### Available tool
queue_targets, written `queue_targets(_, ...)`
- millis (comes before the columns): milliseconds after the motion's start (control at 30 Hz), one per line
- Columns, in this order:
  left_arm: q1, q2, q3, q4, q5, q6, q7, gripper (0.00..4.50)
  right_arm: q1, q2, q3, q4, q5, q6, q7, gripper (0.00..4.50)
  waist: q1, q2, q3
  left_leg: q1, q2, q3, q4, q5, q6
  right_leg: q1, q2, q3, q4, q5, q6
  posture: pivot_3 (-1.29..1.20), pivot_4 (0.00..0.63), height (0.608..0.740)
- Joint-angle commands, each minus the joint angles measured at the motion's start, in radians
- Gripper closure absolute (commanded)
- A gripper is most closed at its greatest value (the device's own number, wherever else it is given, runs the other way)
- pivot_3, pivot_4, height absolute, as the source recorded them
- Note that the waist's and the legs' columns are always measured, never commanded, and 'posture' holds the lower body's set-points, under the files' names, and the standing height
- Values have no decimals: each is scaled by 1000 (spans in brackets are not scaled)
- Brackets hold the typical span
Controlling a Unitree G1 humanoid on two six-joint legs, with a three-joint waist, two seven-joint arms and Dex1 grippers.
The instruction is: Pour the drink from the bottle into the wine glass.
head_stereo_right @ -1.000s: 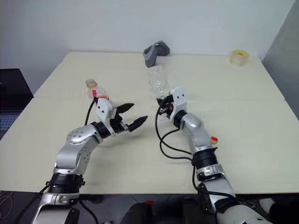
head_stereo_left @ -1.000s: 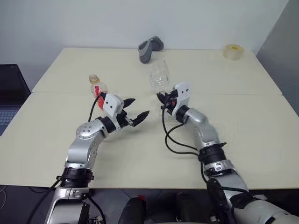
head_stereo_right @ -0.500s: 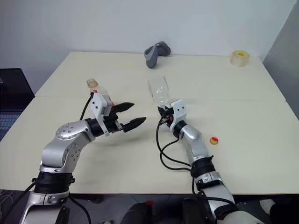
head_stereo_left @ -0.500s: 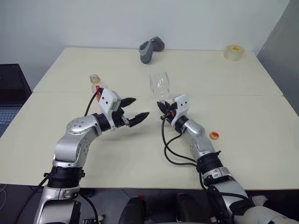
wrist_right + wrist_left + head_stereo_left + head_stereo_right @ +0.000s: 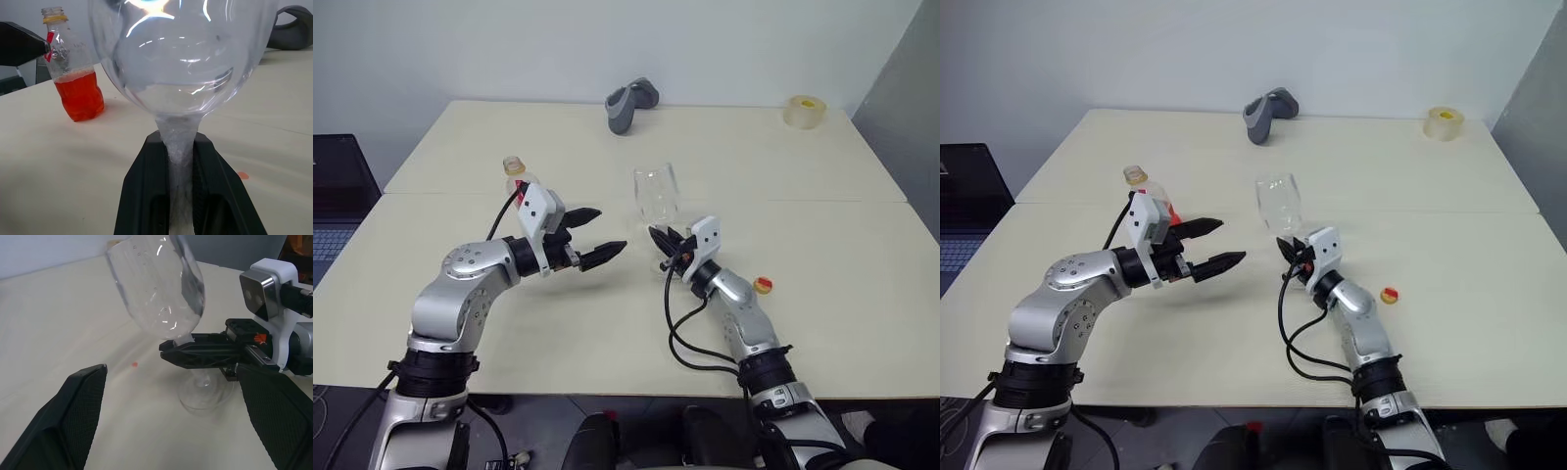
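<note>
The right hand (image 5: 668,243), clamped on the empty wine glass (image 5: 657,195) stem, has lowered it near centre frame; the left hand (image 5: 590,233) waits spread.

A pale cream table (image 5: 822,235) spans most of the frame, a thin seam crossing it from left to right at mid-height. Behind it, along the top, stands a plain white wall (image 5: 509,49). A grey panel (image 5: 911,88) rises at the upper right. At the left edge sits a dark laptop (image 5: 337,196). Light is even and soft.
</note>
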Motion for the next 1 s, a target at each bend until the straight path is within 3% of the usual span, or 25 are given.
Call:
queue_targets(33,6,19,16,-47,-19,-1,-15,0,44,-22,12,-22,3,32,10,4295,0,0,0,0,0,0,0,0,0,0,0,0,0,0,0,0,150,740)
queue_targets(433,30,35,-14,-73,-33,16,-81,0,153,-132,46,-157,3,70,66,4295,4,0,-1,0,-1,-1,0,0,0,1,0,0,-1,0,0,0,150,740)
queue_targets(967,59,80,-50,-89,-16,-19,-175,0,203,-195,86,-211,-1,92,96,4295,3,-1,-1,2,0,-1,0,0,0,2,1,0,-1,-1,0,0,150,740)
queue_targets(1000,59,79,-51,-84,-11,-28,-178,0,202,-193,86,-215,2,96,94,3565,3,-1,-1,2,0,0,0,0,0,2,1,0,-1,-1,0,0,150,740)
